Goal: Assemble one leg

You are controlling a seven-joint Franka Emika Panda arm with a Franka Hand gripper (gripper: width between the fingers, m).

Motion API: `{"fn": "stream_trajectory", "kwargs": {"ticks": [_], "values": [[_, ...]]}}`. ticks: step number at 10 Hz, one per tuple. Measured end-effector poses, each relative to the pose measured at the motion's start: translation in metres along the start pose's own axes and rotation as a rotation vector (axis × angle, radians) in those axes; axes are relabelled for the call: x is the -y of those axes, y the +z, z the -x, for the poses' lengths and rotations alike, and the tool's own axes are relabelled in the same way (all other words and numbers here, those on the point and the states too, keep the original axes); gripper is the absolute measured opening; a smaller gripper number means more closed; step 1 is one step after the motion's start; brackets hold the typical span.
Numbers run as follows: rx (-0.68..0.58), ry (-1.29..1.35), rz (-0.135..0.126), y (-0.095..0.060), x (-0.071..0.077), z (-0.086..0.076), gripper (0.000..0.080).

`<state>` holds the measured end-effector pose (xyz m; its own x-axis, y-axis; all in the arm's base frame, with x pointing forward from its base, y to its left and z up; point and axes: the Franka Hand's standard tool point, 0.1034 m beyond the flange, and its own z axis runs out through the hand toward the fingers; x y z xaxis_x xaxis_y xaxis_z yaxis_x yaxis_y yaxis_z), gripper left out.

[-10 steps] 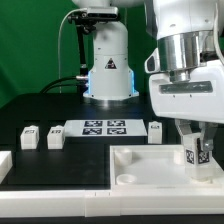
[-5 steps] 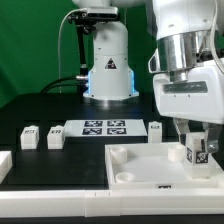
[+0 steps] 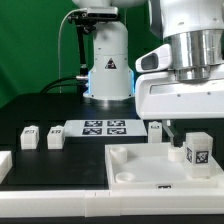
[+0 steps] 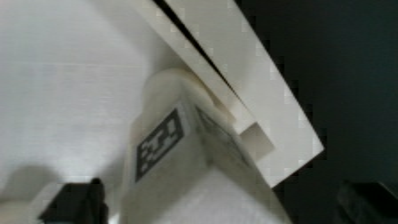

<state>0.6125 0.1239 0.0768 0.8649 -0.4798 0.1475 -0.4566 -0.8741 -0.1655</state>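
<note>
Black covers the surface (image 3: 40,105), which is carrying everything in the exterior view. The robot arm's white base (image 3: 108,70) is standing at the back, and the arm's bulky white wrist housing is filling that view's upper right. A large white tray-like piece (image 3: 150,168) is lying at the front, with raised rims and a round socket near its corner. Behind it, the marker board (image 3: 103,127) is lying flat. The gripper (image 3: 183,137) is hanging just above the tray on the exterior view's right, with only a dark fingertip showing in that view; it is spread open. The leg (image 3: 196,153) is standing upright inside the tray just below the gripper, its tag facing the camera. Three more small white posts (image 3: 54,138) are sitting near the board.
</note>
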Motion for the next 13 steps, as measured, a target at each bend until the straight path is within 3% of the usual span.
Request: {"fn": "stream_trajectory", "kwargs": {"ticks": [4, 8, 9, 10, 11, 13], "values": [[-0.002, -0.528, 0.035, 0.0004, -0.0014, -0.0014, 0.0649], [-0.001, -0.570, 0.037, 0.0005, -0.0049, -0.0024, 0.0637], [-0.001, -0.570, 0.037, 0.0007, -0.0050, -0.0023, 0.0470], [-0.001, -0.555, 0.036, 0.0007, -0.0049, -0.0022, 0.0470], [-0.001, -0.537, 0.036, 0.0009, -0.0049, -0.0020, 0.0290], [-0.001, -0.486, 0.035, 0.0010, -0.0050, -0.0019, 0.0291]]}}
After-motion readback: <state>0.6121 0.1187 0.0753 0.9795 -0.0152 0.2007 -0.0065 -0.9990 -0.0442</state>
